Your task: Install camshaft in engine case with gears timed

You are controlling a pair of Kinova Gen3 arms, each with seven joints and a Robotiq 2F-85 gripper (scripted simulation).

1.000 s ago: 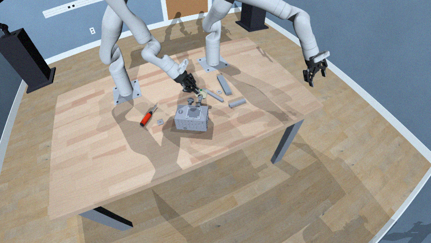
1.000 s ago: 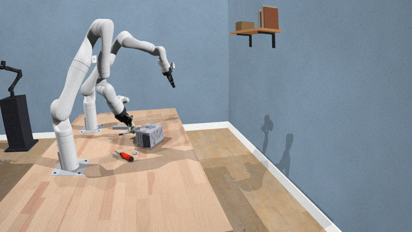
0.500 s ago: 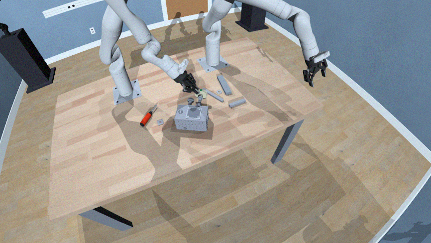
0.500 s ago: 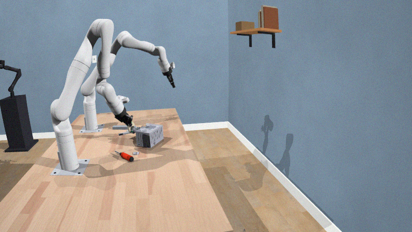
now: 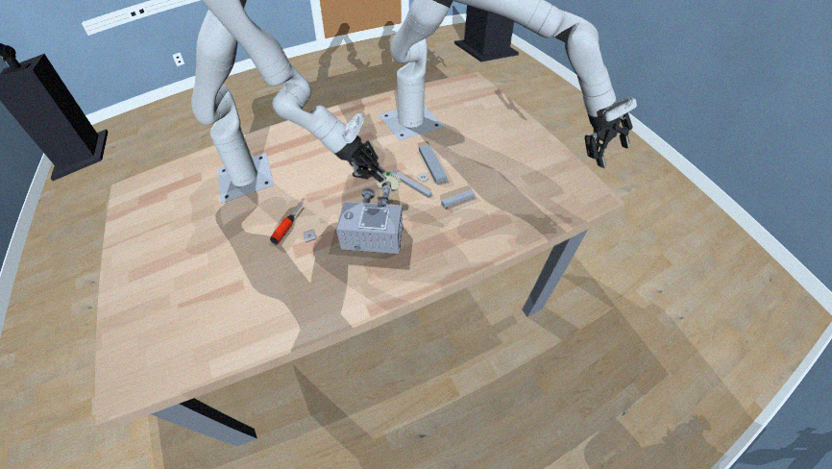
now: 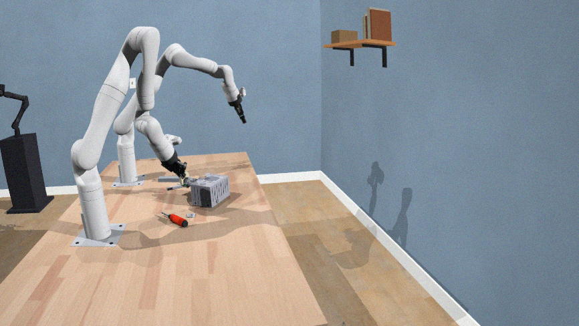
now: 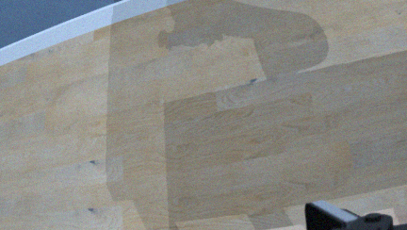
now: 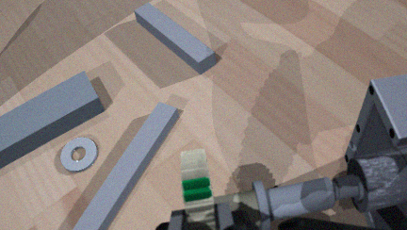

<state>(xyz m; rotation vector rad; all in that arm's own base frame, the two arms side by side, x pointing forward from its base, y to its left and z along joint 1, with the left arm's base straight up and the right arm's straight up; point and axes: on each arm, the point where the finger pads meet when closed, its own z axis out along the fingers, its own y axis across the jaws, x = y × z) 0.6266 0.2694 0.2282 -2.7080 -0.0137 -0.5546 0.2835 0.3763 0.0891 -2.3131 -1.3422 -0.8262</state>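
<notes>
The engine case stands upright on the table. My right gripper is shut on the camshaft's cream big gear, which shows two green marks in the right wrist view. The grey shaft points at the open bearing. Its narrow end reaches the bearing's mouth; how deep it sits is unclear. The big gear stands well out from the case. The small crank gear is beside the shaft; its marked tooth cannot be made out. My left gripper is open and empty, high beyond the table's edge.
Grey bars and a washer lie near the big gear. A red screwdriver and a small square plate lie on the case's other side.
</notes>
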